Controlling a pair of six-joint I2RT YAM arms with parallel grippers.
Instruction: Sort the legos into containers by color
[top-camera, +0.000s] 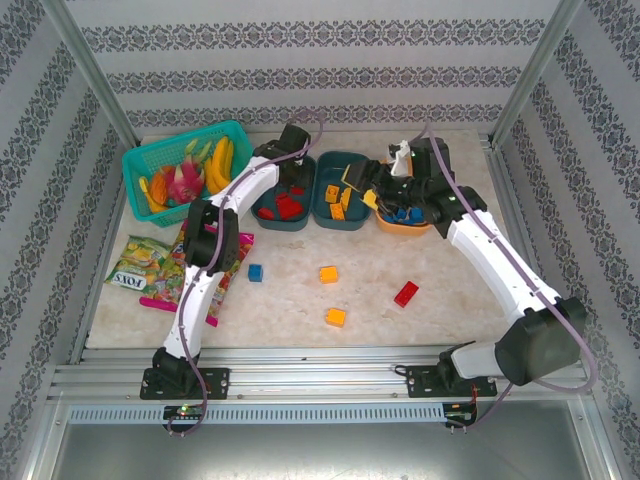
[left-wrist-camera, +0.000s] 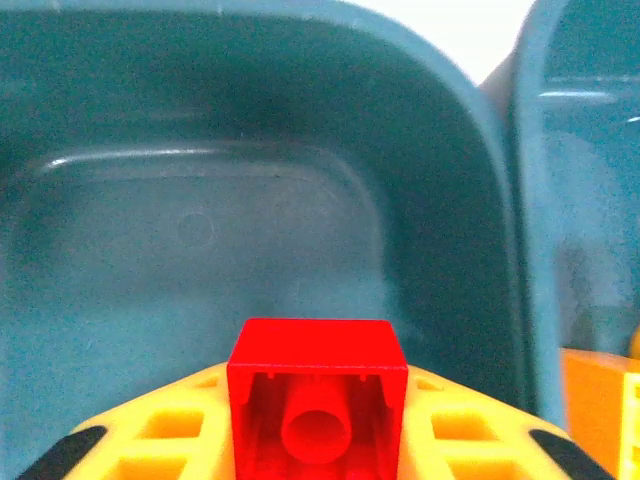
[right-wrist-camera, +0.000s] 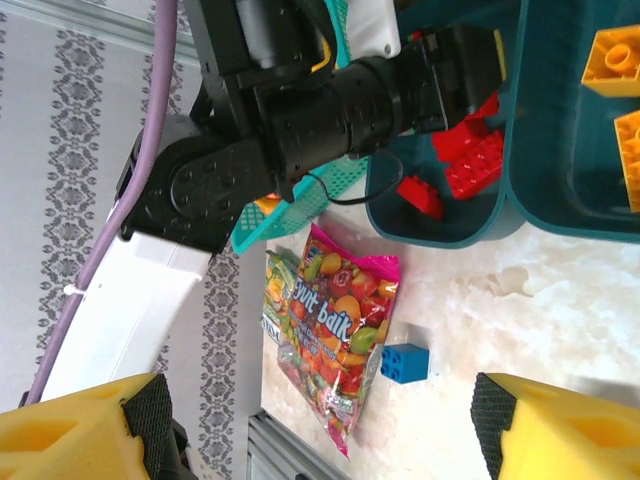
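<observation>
my left pincer is clamped on a red brick, its hollow underside facing my camera. the bare floor of the left teal tub lies straight beyond it, well inside the walls, so letting go here should drop it among the red bricks. my right pincer stands apart, empty, by the orange tub.

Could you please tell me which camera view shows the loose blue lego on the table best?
The right wrist view: the blue lego appears large there, lying on the table beside the snack bag. The top external view shows the blue lego as a small block near the left arm.
</observation>
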